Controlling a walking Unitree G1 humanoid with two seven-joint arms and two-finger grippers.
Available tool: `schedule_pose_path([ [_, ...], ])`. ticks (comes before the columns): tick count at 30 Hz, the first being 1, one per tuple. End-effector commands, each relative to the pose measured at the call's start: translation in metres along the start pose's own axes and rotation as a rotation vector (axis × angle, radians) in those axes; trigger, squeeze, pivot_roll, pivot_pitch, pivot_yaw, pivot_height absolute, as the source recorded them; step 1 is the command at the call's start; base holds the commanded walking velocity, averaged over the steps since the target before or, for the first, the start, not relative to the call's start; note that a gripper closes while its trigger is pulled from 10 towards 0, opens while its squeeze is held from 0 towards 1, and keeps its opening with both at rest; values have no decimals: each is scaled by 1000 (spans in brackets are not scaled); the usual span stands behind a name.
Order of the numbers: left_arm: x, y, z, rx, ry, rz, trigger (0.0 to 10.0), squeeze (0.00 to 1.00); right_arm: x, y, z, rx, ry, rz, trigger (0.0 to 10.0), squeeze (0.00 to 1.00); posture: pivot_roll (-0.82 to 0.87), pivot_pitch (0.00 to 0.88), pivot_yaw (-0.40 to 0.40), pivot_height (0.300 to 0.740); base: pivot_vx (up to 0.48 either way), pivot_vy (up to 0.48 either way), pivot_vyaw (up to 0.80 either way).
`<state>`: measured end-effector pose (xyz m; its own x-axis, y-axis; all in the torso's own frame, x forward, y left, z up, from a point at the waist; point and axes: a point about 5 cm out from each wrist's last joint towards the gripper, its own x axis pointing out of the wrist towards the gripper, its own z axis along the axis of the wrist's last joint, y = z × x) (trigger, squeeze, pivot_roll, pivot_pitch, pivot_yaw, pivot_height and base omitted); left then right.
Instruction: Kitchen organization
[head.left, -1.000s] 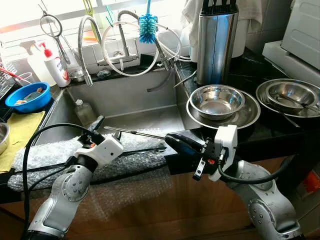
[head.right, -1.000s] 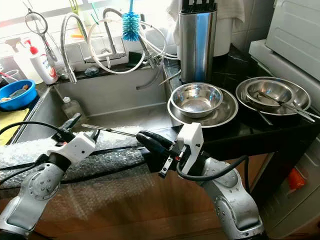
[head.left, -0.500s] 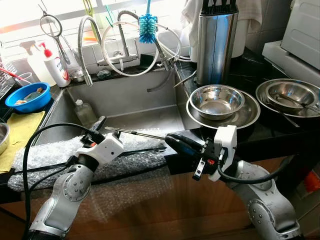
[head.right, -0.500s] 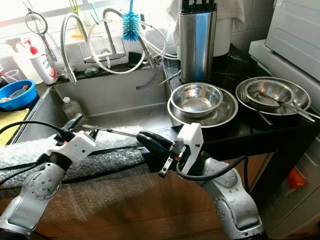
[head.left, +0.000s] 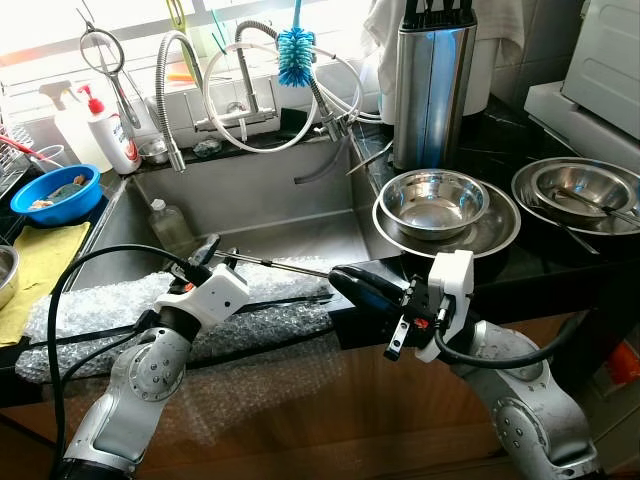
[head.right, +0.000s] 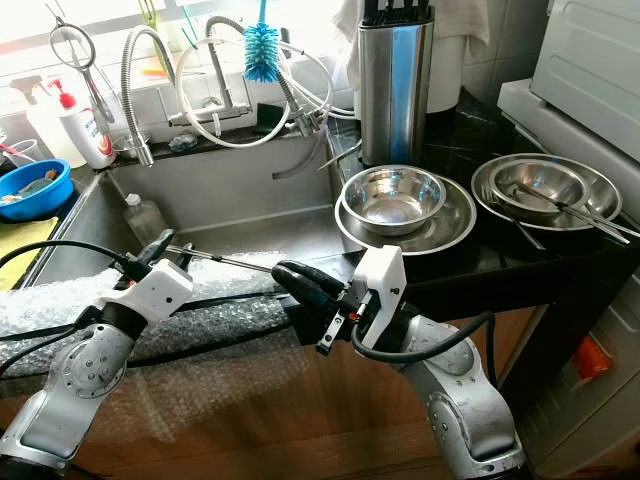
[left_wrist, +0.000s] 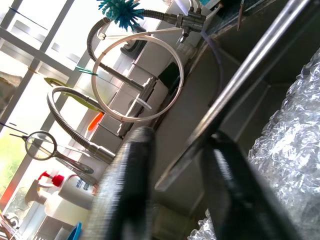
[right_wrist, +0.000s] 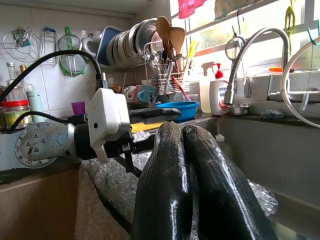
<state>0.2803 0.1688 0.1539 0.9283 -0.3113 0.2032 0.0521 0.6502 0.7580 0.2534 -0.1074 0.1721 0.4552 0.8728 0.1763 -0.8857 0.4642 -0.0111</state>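
Since a second ago, left end effector (head.left: 207, 252) moved toward the rod's free tip. Its fingers stand apart around the thin metal rod (head.left: 275, 266), not closed. Right end effector (head.left: 352, 283) grips the rod's other end, shut, over the sink (head.left: 250, 205); the rod runs across between both.

Left claw (head.left: 205, 258) parted and raised forward; right claw (head.left: 352, 284) pressed closed, pointing leftward.

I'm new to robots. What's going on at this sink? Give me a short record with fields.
place: kitchen sink
right gripper: shut on the rod's end
rod: thin, metal, lying across the sink front
left gripper: open, fingers either side of the rod's far end
bubble wrap: draped over the sink's front edge
bowls: stacked on the counter, untouched
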Motion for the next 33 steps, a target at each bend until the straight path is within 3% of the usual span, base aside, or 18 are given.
schedule_pose_path([
  [1,0,5,0,4,-8,12,0,0,3,-1,2,-20,-4,-6,10000,0,-92,0,150,740,0,0,0],
  [20,1,3,2,22,-24,-11,0,0,4,-3,0,-15,3,-15,10000,0,-92,0,152,740,0,0,0],
  [21,1,2,2,23,-24,-12,0,0,4,-4,0,-13,1,-20,10000,1000,-93,0,151,740,0,0,0],
  [25,1,1,1,31,-21,-16,0,0,5,-6,1,-25,-5,-36,10000,1000,-92,0,149,740,0,0,0],
  [26,1,1,1,32,-19,-17,0,0,5,-7,2,-31,-6,-43,10000,137,-92,0,149,740,0,0,0],
  [27,1,1,1,32,-19,-17,0,0,5,-7,2,-31,-6,-43,10000,137,-92,0,149,740,0,0,0],
  [28,1,1,0,37,-12,-21,0,0,5,-8,4,-39,-14,-54,10000,0,-93,0,150,740,0,0,0],
  [33,1,0,-1,37,-6,-23,0,0,6,-10,9,-43,-34,-68,10000,0,-95,0,149,740,0,0,0],
])
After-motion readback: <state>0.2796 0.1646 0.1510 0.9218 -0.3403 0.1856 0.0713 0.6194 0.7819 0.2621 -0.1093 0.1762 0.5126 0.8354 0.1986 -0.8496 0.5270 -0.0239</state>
